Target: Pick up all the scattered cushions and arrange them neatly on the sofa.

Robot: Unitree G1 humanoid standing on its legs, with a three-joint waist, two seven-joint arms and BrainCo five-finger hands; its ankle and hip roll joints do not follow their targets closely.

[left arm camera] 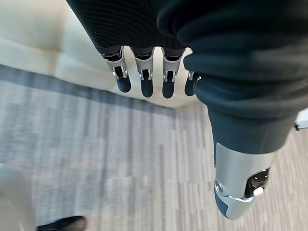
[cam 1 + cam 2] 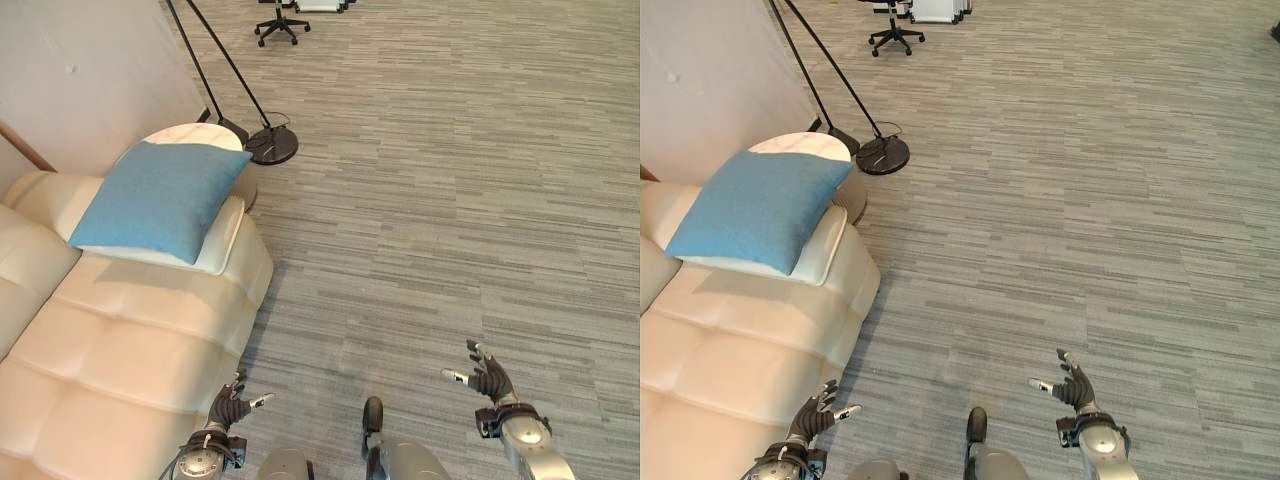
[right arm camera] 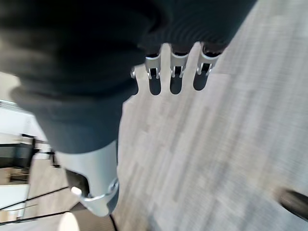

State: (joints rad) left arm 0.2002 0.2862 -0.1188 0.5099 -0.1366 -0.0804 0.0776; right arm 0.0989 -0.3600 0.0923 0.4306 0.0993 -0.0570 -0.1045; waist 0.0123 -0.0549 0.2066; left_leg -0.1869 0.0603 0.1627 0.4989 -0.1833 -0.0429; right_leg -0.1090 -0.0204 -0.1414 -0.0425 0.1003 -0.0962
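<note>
A blue square cushion (image 2: pixel 155 198) lies tilted on the far armrest of the cream sofa (image 2: pixel 120 340), which runs along the left side. My left hand (image 2: pixel 231 405) hovers low beside the sofa's front edge, fingers straight and empty; its wrist view shows the fingers (image 1: pixel 146 83) over the sofa base and carpet. My right hand (image 2: pixel 488 376) is out over the bare carpet on the right, fingers spread and holding nothing, and its fingers (image 3: pixel 175 79) point forward above grey carpet.
A small round white side table (image 2: pixel 196 137) stands behind the sofa's end. A black floor lamp with a round base (image 2: pixel 272 146) leans next to it. An office chair (image 2: pixel 280 22) stands far back. Grey striped carpet stretches to the right.
</note>
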